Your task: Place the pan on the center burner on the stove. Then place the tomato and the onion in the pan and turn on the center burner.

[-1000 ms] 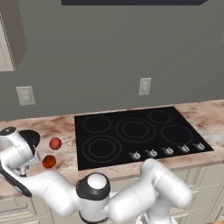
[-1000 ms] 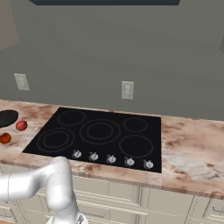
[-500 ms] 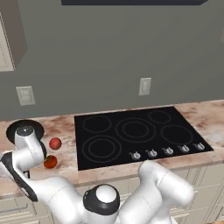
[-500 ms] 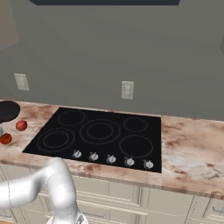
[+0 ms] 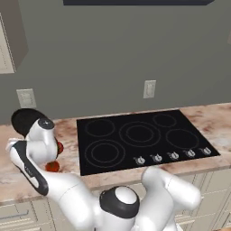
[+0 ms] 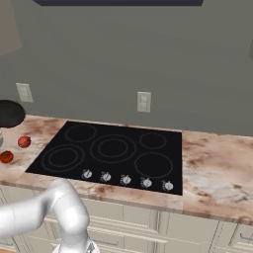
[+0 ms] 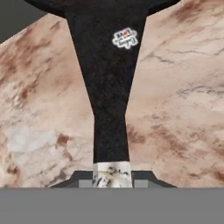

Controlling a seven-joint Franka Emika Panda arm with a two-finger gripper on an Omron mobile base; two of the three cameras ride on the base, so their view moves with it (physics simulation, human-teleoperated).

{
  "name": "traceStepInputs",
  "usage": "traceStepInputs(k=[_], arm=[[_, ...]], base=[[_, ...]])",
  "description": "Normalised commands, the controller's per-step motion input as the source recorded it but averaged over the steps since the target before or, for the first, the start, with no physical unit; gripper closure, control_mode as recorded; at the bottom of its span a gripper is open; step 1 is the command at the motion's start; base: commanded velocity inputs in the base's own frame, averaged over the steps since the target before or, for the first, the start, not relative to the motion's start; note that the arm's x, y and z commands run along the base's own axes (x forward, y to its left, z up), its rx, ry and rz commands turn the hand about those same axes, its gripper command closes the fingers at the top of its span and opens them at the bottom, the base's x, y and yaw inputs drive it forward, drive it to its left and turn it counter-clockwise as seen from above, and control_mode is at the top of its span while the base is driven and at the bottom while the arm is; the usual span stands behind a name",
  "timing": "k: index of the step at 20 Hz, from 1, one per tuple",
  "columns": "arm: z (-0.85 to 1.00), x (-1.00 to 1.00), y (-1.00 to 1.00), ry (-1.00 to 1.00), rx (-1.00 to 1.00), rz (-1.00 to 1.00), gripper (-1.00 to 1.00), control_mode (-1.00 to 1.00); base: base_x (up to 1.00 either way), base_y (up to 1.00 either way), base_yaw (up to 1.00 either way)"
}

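Note:
My gripper [image 7: 112,177] is shut on the pale silver tip of the pan's handle, and the black handle [image 7: 109,87] runs up from the fingertips to the pan body. The pan [image 5: 25,121] [image 6: 9,112] hangs above the counter's left end, left of the stove [image 5: 180,118] [image 6: 163,136]. The pinkish-red onion [image 6: 23,142] lies beside the stove, and in the left base view the onion [image 5: 60,147] is partly hidden behind my wrist. The orange-red tomato [image 5: 53,166] [image 6: 6,157] sits nearer the front edge. The center burner [image 5: 139,133] [image 6: 112,148] is bare.
A row of silver knobs [image 5: 173,155] [image 6: 126,180] lines the stove's front edge. Marble counter [image 6: 217,173] stretches to the right of the stove. A wall outlet [image 5: 149,89] sits behind the stove, another outlet [image 5: 26,98] at the left.
The arm has risen and carried the pan up off the counter. The onion has not moved, but the tomato has shifted slightly to the right.

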Motion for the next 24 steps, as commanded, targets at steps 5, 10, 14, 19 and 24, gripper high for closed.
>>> traceStepInputs(k=[5, 10, 14, 19, 24], arm=[[0.87, -0.06, -0.01, 0.20, -0.04, -0.23, 1.00, -1.00], [0.38, -0.03, -0.29, 0.16, -0.21, -0.29, 1.00, -1.00], [0.02, 0.00, -0.57, 0.09, -0.22, -0.23, 1.00, -1.00], [0.00, 0.00, -0.93, 0.04, -0.12, -0.03, 1.00, -1.00], [-0.01, 0.00, -1.00, 0.00, 0.00, 0.00, 1.00, -1.00]], base=[[0.00, 0.00, 0.00], [0.00, 0.00, 0.00], [0.00, 0.00, 0.00], [0.00, 0.00, 0.00], [0.00, 0.00, 0.00]])
